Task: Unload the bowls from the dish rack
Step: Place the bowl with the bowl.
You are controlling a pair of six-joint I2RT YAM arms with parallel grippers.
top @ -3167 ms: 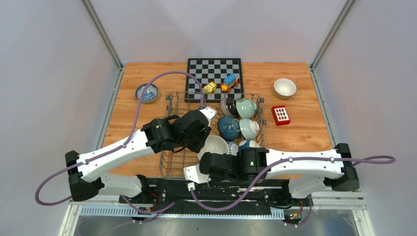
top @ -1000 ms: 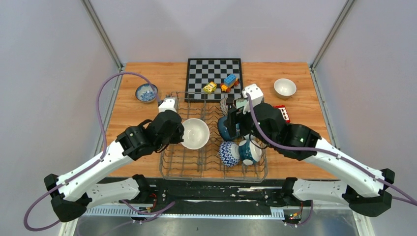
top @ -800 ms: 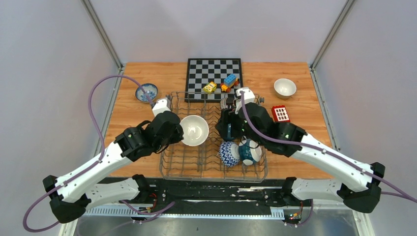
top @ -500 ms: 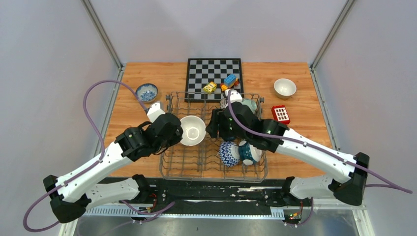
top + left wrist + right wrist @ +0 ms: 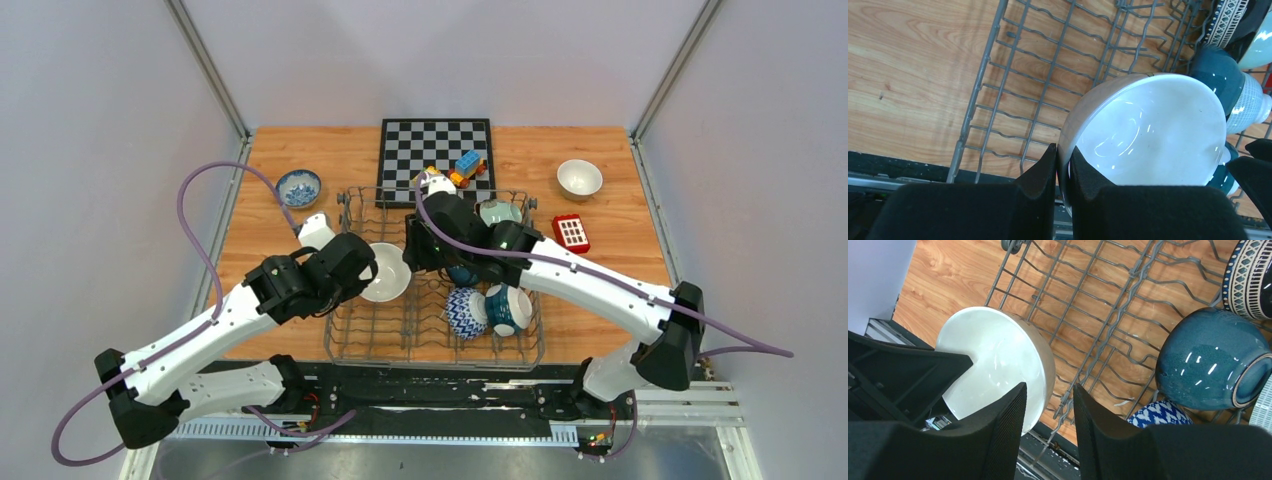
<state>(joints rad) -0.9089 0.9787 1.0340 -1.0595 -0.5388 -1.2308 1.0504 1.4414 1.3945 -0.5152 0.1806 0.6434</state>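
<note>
A cream bowl [image 5: 386, 272] hangs over the left half of the dish rack [image 5: 350, 340], with my left gripper [image 5: 1063, 154] shut on its rim [image 5: 1070, 125]. My right gripper [image 5: 1048, 390] stands open astride the opposite rim of that cream bowl [image 5: 993, 360], one finger over the inside and one outside, with a gap showing. Still in the rack are a dark teal bowl [image 5: 1208, 357], a blue-and-white patterned bowl [image 5: 465, 312], a teal-and-white bowl [image 5: 508, 308], a pale mint bowl [image 5: 498, 212] and a dark-patterned bowl [image 5: 1250, 275].
On the table, a blue-and-white bowl [image 5: 298, 187] sits far left and a cream bowl [image 5: 579, 178] far right. A chessboard [image 5: 436, 145] with toy blocks [image 5: 467, 165] lies behind the rack. A red block [image 5: 570, 233] lies right of it.
My right arm has swung left across the rack to the cream bowl, its jaws narrowing around the rim. My left arm has taken hold of the bowl, shifting it slightly.
</note>
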